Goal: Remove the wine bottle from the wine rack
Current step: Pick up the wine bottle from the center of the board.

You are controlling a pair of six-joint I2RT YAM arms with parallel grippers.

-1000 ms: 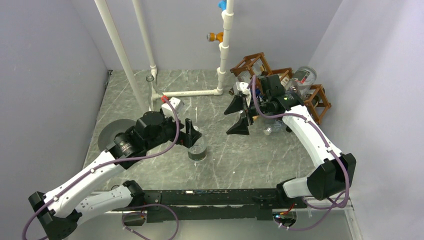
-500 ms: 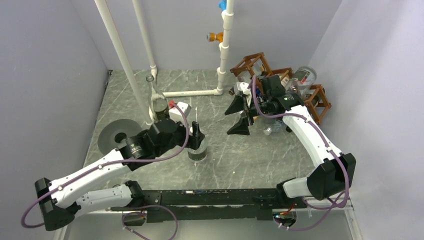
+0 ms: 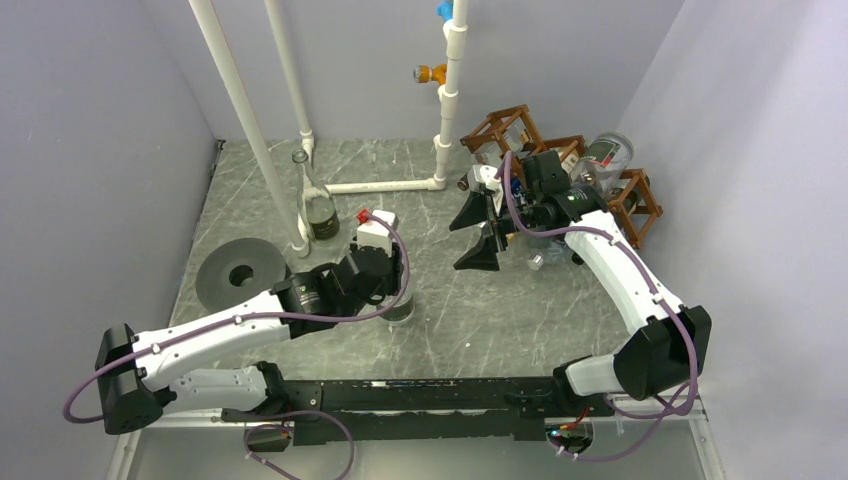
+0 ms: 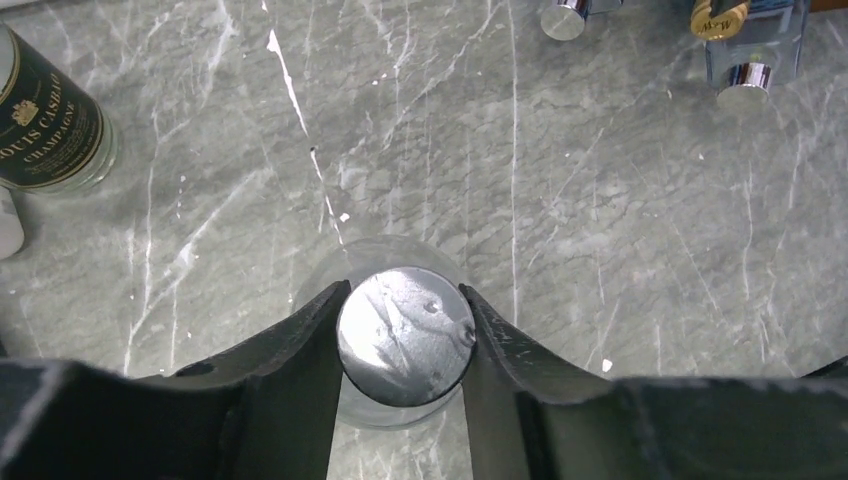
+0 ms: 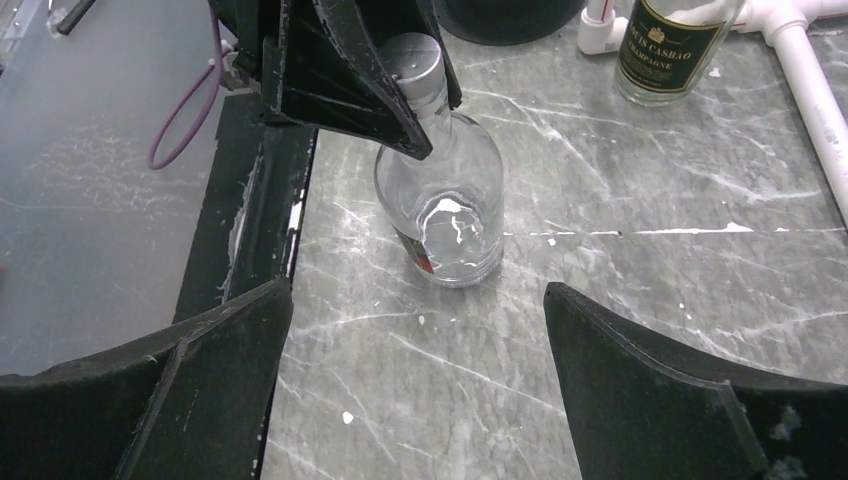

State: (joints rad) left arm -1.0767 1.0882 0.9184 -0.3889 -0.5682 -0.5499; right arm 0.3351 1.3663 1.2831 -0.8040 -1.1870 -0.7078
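Wine rack [image 3: 492, 123] stands at the far right corner of the counter [image 3: 520, 300], with a labelled bottle [image 3: 607, 152] lying in one of its cells. My left claw [image 4: 403, 308] is clenched on the silver cap of a clear bottle [image 5: 445, 205]. One finger presses each side of the cap. That clear bottle stands upright near the middle of the counter, well apart from the rack. My right claw [image 5: 410, 295] is released, its fingers spread wide and grasping nothing. It hangs above the counter just in front of the rack, facing the clear bottle. A champagne bottle [image 3: 318, 205] stands upright beside the white pipes [image 3: 245, 110] at the far left.
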